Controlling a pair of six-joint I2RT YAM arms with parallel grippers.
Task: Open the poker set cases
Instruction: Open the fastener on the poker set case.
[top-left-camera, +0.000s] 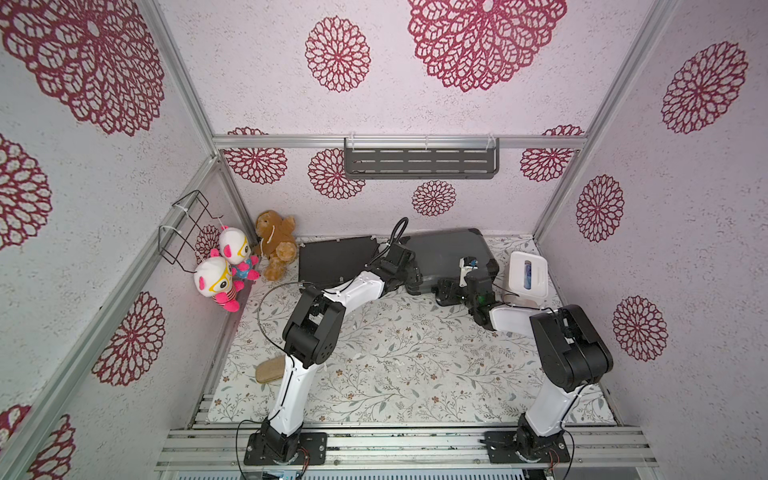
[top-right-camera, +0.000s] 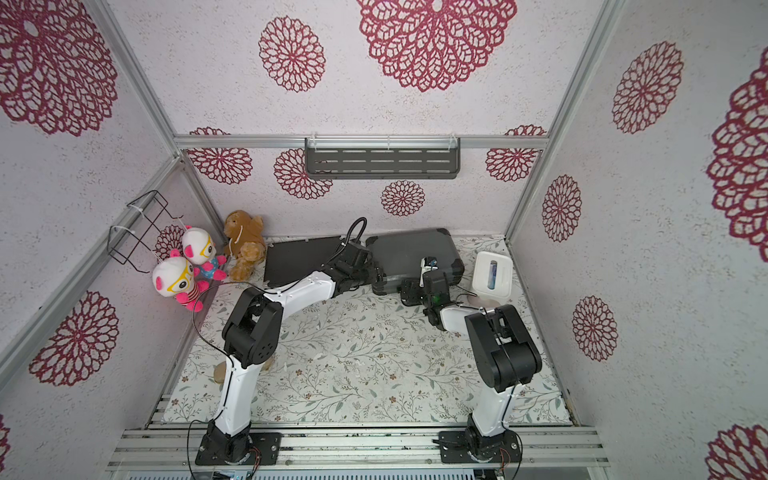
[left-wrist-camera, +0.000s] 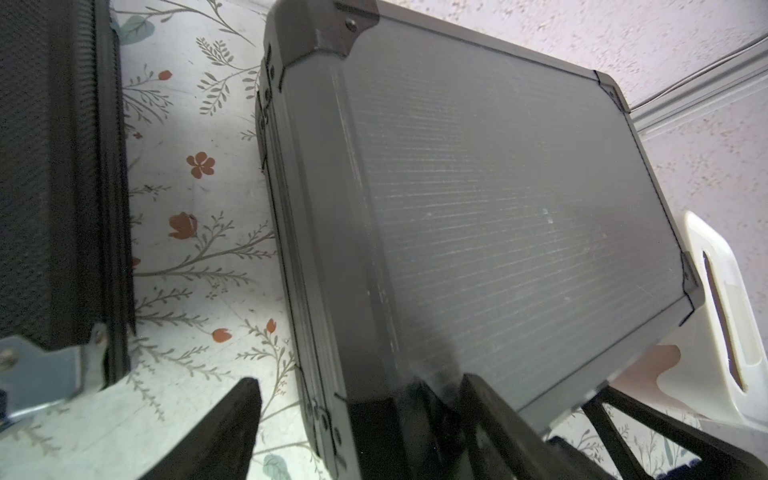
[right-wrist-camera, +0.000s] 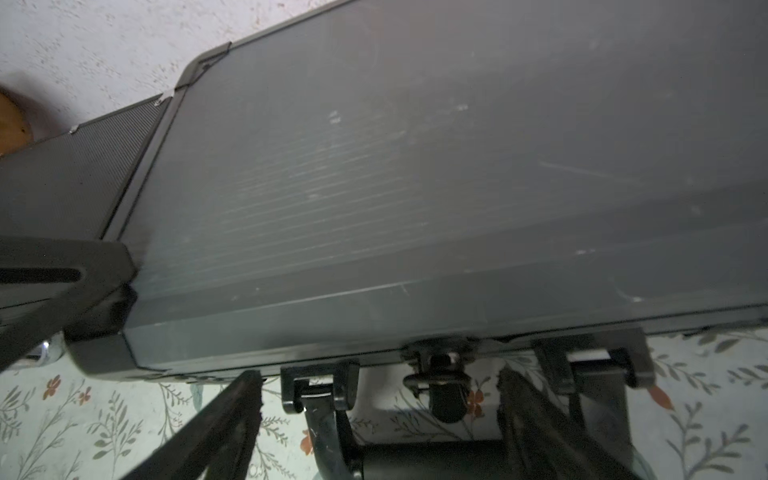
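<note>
Pale walls with big red flower prints stand around a desk (top-left-camera: 395, 365) covered in a leafy cloth. Two cases lie at the back of the desk, in the middle of both top views, and both look shut. The thick grey case (top-left-camera: 453, 253) is on the right, and its long side runs left to right across the frame. The thin black case (top-left-camera: 332, 262) is just beside it on the left. A white tissue box (top-left-camera: 528, 275) sits near the grey case, further right.

Both arms reach for the grey case. The left claw (left-wrist-camera: 359, 384) is open, with the case's lower left corner between its fingers. The right claw (right-wrist-camera: 378, 384) is open wide too and holds nothing. It points at the long front edge, which lies just past its tips. A black handle (right-wrist-camera: 415, 461) hangs off that edge. What looks like a small black catch (right-wrist-camera: 436, 386) sits between the fingers. I think the right claw is nearer to the catch, so it should work it first.
</note>
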